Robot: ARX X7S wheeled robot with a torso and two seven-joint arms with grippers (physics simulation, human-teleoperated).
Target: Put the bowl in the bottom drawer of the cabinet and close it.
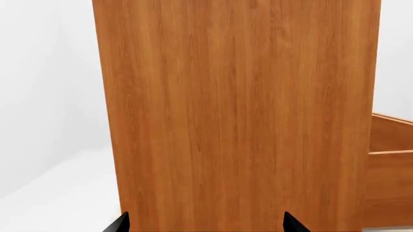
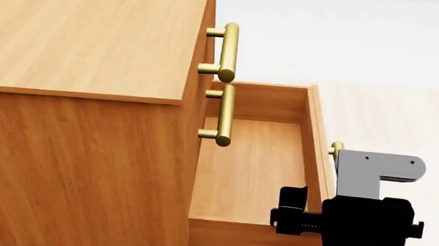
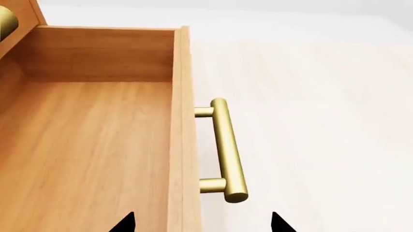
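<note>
Left gripper [image 1: 205, 227], fingertips spread, faces the orange-brown wood-grain cabinet [image 1: 239, 111] side panel. The orange-brown bottom drawer [image 2: 255, 165] stands pulled out; no bowl is visible. Right gripper [image 3: 201, 224], fingertips spread, straddles the drawer's front panel, short of its brass bar handle [image 3: 227, 150].

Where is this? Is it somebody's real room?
Probably not a real room: it looks like a computer-made test space. There is only a wooden cabinet with brass handles, its bottom drawer pulled open and empty, on a plain pale floor.
</note>
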